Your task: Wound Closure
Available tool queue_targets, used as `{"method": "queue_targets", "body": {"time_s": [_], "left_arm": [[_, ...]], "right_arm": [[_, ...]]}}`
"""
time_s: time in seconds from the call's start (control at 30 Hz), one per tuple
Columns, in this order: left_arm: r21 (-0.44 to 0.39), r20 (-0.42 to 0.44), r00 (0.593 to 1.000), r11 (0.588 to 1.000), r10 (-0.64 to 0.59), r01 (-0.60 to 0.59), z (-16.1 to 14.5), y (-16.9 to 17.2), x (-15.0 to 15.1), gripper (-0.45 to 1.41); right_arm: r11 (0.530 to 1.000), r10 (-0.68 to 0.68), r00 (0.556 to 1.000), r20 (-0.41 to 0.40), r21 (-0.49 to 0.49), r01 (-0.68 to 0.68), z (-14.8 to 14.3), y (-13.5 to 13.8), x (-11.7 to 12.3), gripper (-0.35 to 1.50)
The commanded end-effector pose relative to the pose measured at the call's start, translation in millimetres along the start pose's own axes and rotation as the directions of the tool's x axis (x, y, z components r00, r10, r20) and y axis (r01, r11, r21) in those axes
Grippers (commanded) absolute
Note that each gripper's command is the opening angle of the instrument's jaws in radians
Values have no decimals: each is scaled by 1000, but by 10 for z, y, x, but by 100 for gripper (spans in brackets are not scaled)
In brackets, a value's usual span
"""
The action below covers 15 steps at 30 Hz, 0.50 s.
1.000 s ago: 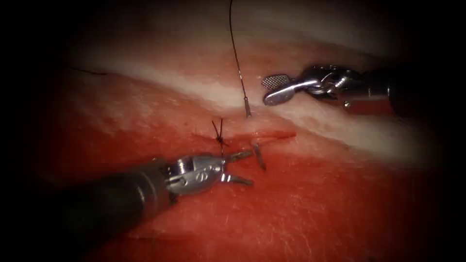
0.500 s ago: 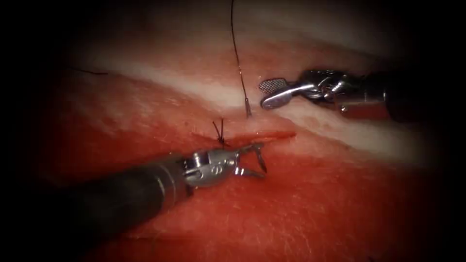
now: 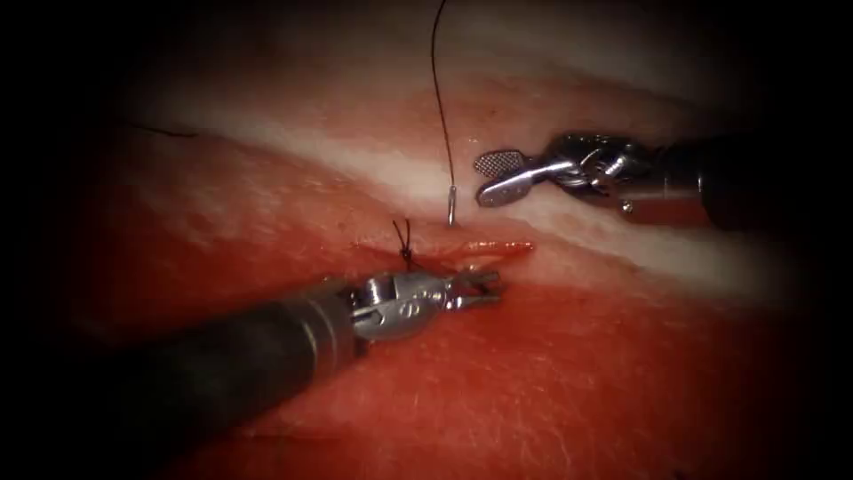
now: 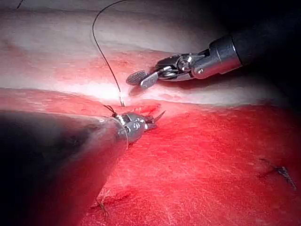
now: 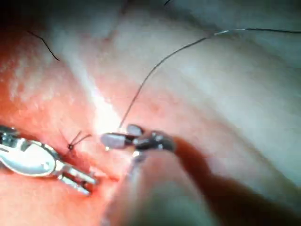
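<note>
Tissue (image 3: pixel 551 373) carries a short cut (image 3: pixel 471 247); one knotted stitch (image 3: pixel 405 251) with cut ends already sits at the cut's left end, the rest of the cut lies unclosed. Left end effector (image 3: pixel 484 286) closed on the needle's tip (image 4: pixel 159 116) where it emerges on the cut's near edge; needle (image 3: pixel 452 206) mid-curve buried in tissue, its tail standing up beyond the far edge with thread (image 3: pixel 442 98) trailing upward. Right end effector (image 3: pixel 494 175) open, holding nothing, just right of that tail.

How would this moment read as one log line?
left tool: shut on needle tip | needle: in tissue | right tool: open, holds nothing
</note>
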Motion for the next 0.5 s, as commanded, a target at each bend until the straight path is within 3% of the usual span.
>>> {"method": "queue_targets", "body": {"time_s": [0.03, 0.2, 0.33, 0.4, 0.47, 0.5], "left_arm": [[-9, -6, 1000, 1000, -7, 7, 5, 0, -1, -45], [-42, -59, 992, 993, -115, 112, -2, 0, 8, -45], [-178, -132, 924, 926, -359, 334, -8, 0, 19, -45], [-248, -143, 894, 890, -425, 383, -11, 1, 26, -45], [-431, -160, 773, 748, -614, 505, -20, 1, 47, -45], [-462, -156, 749, 717, -644, 521, -22, 0, 51, -45]], "right_arm": [[1000, -2, 1000, -4, 3, 2, 9, 2, 1, 111], [1000, -3, 1000, -7, 1, 3, 8, 2, 0, 109], [1000, -4, 1000, -6, 3, 4, 6, -2, -3, 108], [1000, -5, 1000, -4, 4, 5, 5, -5, -5, 106], [1000, -7, 1000, -7, -13, 7, 0, -9, -9, 103], [1000, -7, 1000, -7, -15, 7, -2, -9, -10, 103]]}}
